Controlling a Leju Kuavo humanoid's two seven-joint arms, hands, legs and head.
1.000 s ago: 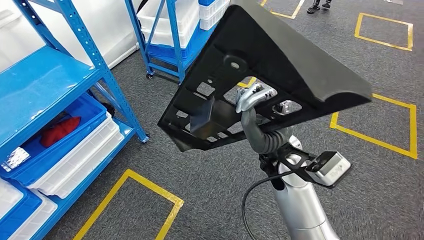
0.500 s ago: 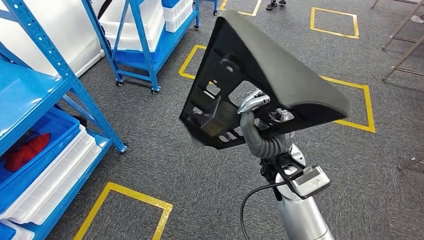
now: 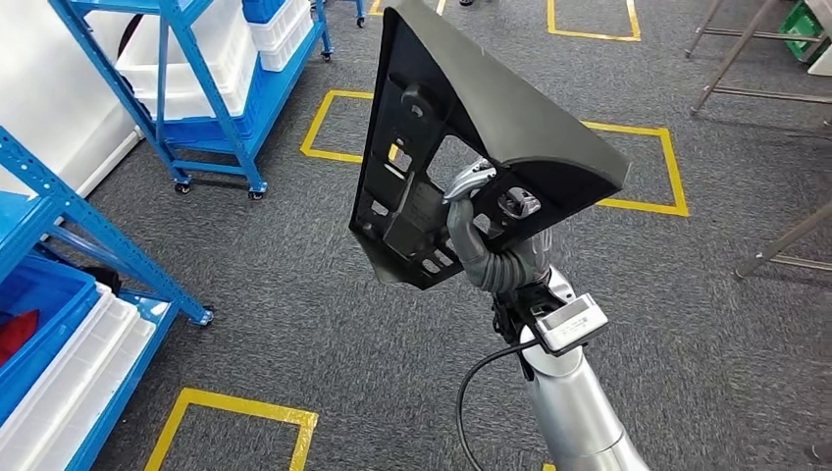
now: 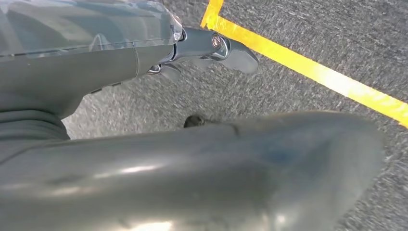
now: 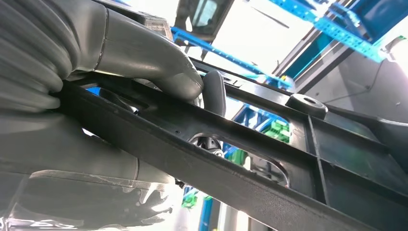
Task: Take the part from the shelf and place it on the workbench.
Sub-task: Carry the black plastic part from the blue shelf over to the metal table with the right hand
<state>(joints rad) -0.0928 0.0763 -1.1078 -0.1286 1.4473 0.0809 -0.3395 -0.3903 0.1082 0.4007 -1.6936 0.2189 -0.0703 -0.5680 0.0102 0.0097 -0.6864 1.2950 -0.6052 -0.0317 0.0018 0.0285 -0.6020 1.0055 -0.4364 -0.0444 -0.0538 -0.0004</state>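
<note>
The black moulded part is held aloft over the carpeted floor by the right robot hand, whose thumb and fingers are clamped through the openings of the ribbed underside near its lower edge, the broad smooth shell rising above and beyond the hand. The left robot hand is seen hanging over the carpet with nothing in it, its fingers apart. The part is judged stiff, fairly light but bulky and top-heavy in a one-handed hold, so the ribbed frame is the surer grip and the smooth curved shell is likely to slip.
</note>
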